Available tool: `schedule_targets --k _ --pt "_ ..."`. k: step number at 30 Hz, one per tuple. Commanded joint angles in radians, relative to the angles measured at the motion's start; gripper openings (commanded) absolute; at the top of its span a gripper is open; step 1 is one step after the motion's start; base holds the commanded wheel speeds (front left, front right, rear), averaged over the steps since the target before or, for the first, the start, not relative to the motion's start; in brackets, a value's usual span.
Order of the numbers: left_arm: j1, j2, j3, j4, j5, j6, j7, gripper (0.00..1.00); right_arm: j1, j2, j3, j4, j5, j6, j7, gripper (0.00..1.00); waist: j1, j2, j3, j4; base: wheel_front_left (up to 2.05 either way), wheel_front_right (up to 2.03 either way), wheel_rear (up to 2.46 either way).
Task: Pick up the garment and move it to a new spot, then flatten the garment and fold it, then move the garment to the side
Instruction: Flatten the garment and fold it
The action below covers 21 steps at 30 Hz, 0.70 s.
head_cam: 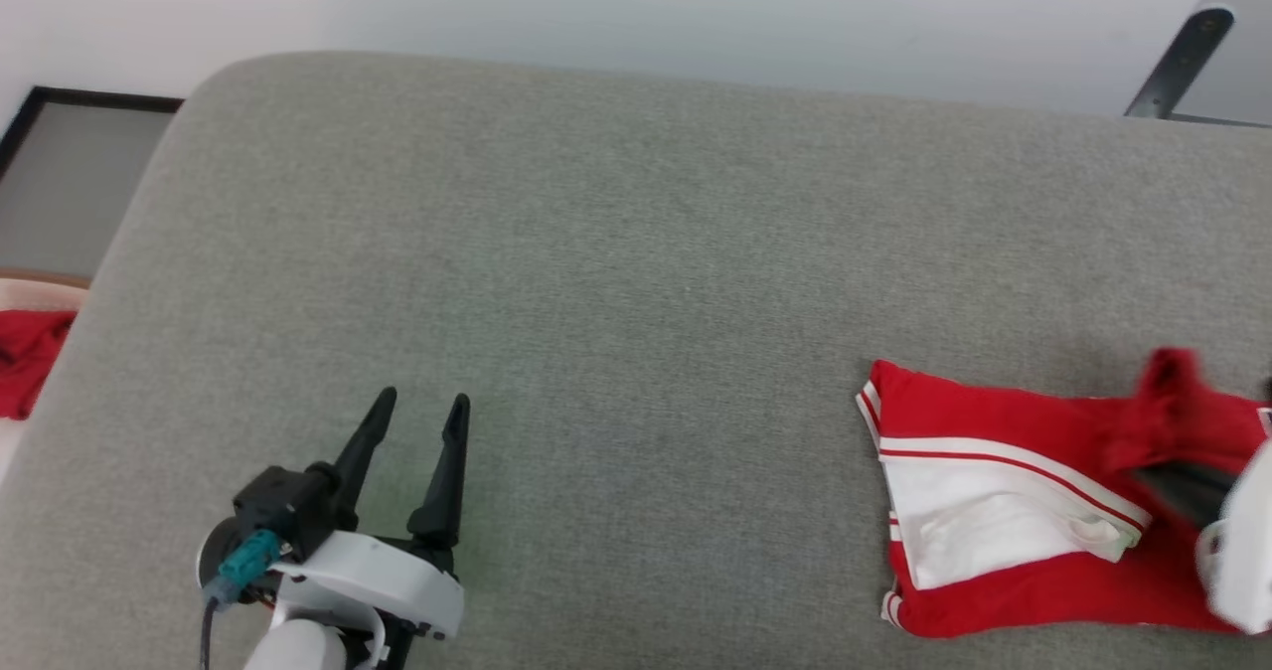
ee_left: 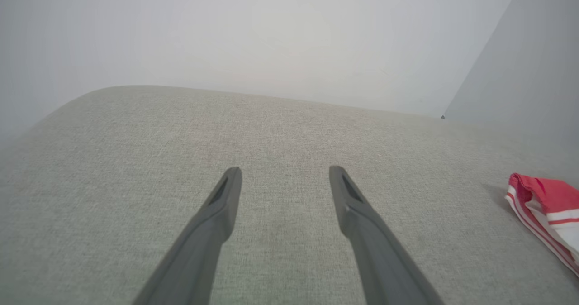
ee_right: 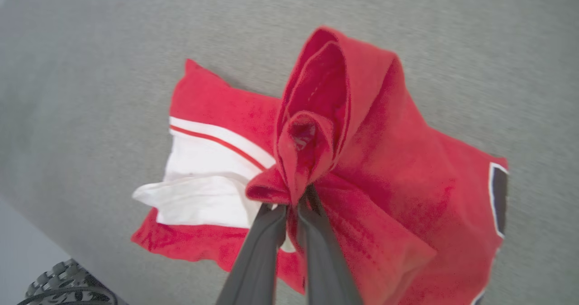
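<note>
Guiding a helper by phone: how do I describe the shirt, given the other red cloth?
Find the grey cushion, then its right end, where the right tool pinches a red shirt. Unlike the plain red cloth beyond the left edge, it has a white sleeve and white stripes.

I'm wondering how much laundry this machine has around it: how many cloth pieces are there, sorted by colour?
Red-and-white shirt: 1
Plain red cloth: 1
Total: 2
</note>
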Motion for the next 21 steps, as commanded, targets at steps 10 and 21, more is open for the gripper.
schedule_targets --k 10,21 --pt "0.011 -0.028 -0.003 0.011 -0.008 -0.006 -0.001 1.0 -0.065 0.086 0.209 -0.002 -0.035 -0.001 -0.011 0.0 0.0 0.0 -0.015 0.08 0.0 0.0 0.0" --pt "0.022 -0.042 0.013 0.015 -0.005 -0.007 -0.001 1.0 -0.104 0.104 0.296 0.092 -0.028 -0.001 -0.073 0.6 0.0 0.0 -0.019 0.098 0.0 0.0 0.0"
